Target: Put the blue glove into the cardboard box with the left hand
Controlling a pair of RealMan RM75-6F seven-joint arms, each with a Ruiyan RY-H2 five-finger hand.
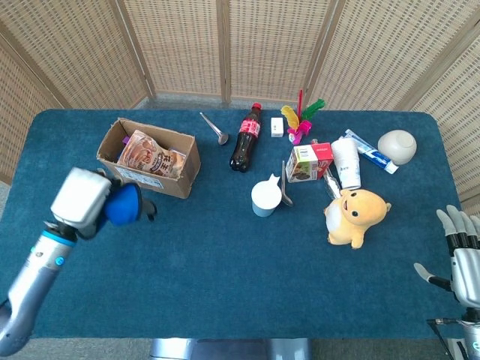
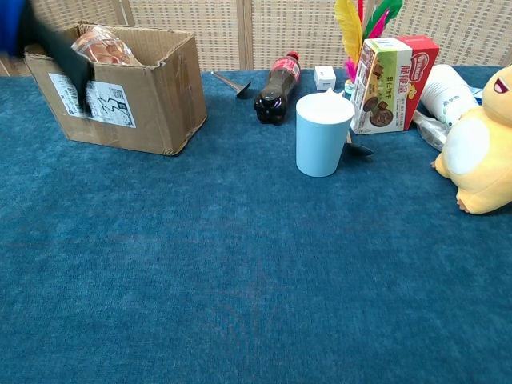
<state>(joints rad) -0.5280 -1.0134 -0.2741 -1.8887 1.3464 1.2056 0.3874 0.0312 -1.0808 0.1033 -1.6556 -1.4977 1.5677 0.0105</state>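
Left hand (image 1: 112, 204) around one blue glove (image 1: 124, 204)

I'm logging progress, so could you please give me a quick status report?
Left robot hand holds the bunched blue glove, just short of the open brown cardboard box. Right robot hand open, idle. Nothing in the way.

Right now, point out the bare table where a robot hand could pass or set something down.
Bare cloth runs along the near edge, between the left robot hand holding the blue glove and the right robot hand, below the blue cup. Crowded: the far right, around the cola bottle, snack carton and yellow plush.
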